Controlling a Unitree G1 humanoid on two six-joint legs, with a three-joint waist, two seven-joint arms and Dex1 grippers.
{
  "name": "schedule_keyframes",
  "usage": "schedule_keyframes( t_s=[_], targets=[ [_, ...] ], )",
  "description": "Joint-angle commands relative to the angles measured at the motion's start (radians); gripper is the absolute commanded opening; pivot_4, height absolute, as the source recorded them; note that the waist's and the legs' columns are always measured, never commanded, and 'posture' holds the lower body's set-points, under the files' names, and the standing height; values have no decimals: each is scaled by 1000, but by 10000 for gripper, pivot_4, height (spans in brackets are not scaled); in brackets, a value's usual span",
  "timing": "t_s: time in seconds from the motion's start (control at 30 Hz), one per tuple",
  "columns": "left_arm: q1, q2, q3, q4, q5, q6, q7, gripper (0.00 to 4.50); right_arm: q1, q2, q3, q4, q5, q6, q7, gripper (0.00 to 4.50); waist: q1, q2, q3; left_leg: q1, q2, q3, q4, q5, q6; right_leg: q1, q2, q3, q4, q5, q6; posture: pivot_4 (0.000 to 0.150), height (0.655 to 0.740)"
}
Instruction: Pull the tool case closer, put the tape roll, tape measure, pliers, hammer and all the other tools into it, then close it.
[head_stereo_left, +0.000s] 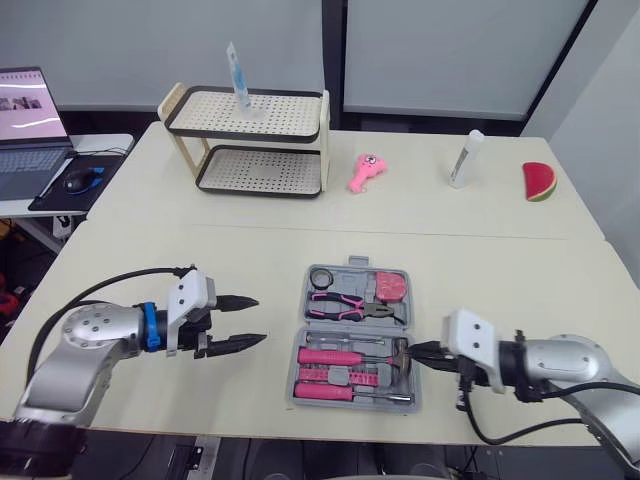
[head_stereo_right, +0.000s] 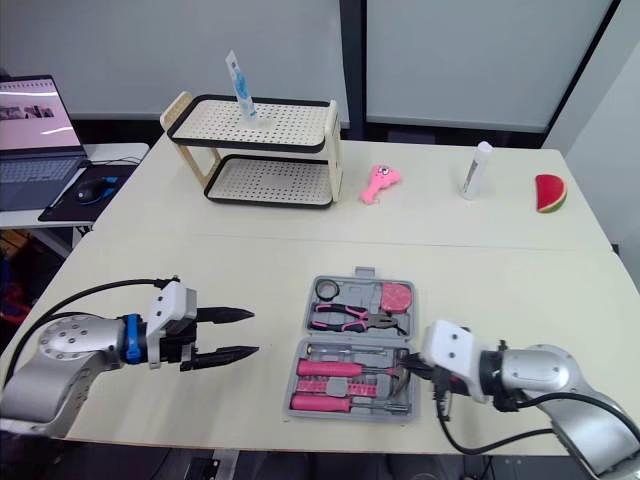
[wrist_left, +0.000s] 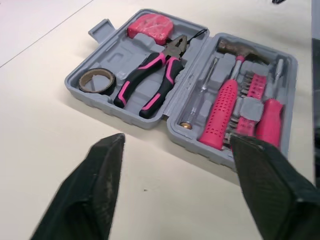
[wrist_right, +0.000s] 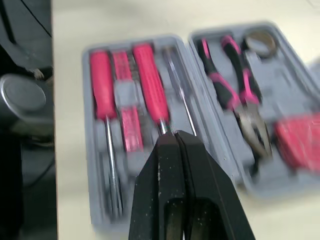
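Note:
The grey tool case (head_stereo_left: 300, 352) lies open flat near the table's front edge. Its far half holds the tape roll (head_stereo_left: 321, 276), the pink-handled pliers (head_stereo_left: 345, 305) and the pink tape measure (head_stereo_left: 388, 287). Its near half holds the hammer (head_stereo_left: 350, 355), a pink-handled screwdriver and a clear-handled one. My left gripper (head_stereo_left: 235, 322) hovers open to the left of the case, pointing at it, with nothing between its fingers (wrist_left: 102, 180). My right gripper (head_stereo_left: 420, 352) is shut at the case's right edge, its tips over the hammer's head end. In the right wrist view the shut fingers (wrist_right: 175, 165) hide the hammer head.
At the back of the table stand a two-tier rack (head_stereo_left: 250, 140), a pink toy (head_stereo_left: 367, 172), a white bottle (head_stereo_left: 466, 158) and a watermelon slice (head_stereo_left: 539, 181). A laptop (head_stereo_left: 28, 120) and a mouse (head_stereo_left: 78, 181) sit on a side desk at far left.

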Motion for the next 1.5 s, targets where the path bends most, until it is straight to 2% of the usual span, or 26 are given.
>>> schedule_keyframes(
  t_s=[0.03, 0.23, 0.27, 0.5, 0.8, 1.1, 1.5],
  targets=[
    [-68, -33, -62, 144, 83, -122, -34, 20356, 12, -8, -31, 92, -50, -89, -6, 0, -5, 0, 0, 0, 0, 0, 0, 0, 0, 0, 0, 0, 0, 0, 0, 1500, 7350],
    [-170, -100, -148, 379, 192, -309, -68, 1432, -64, 45, 60, 254, -162, -155, -41, 0, -9, 0, 0, -1, 0, 0, 0, 0, 0, -1, 0, 0, -1, 0, 0, 1500, 7350],
    [-185, -117, -158, 409, 204, -328, -65, 674, -82, 56, 78, 282, -178, -160, -42, 0, -9, 0, 0, -2, 0, 0, 0, 0, 0, -2, 0, 0, -1, 0, 0, 1500, 7350],
    [-256, -222, -213, 569, 281, -450, -36, 674, -191, 123, 172, 456, -261, -220, -31, 0, -5, 0, 0, -3, -1, 0, 0, 0, 0, -2, 0, 0, -1, 0, 1, 1500, 7350],
    [-286, -268, -227, 573, 310, -466, -13, 674, -272, 199, 235, 545, -305, -253, -18, 0, -4, 1, 0, -3, -1, -1, 0, 0, 0, -3, 0, 0, 0, 0, 1, 1500, 7350],
    [-280, -288, -244, 519, 310, -460, -13, 674, -281, 229, 247, 523, -313, -238, 8, 0, -7, 1, 0, -2, -1, -1, 0, 0, 0, -3, 0, 0, 1, 0, 1, 1500, 7350],
    [-158, -258, -238, 289, 281, -328, -21, 674, -190, 211, 252, 367, -291, -134, 32, 0, -3, 1, 0, -3, -1, -1, 0, 0, 0, -3, 0, 0, 1, 0, 0, 1500, 7350]
  ],
)
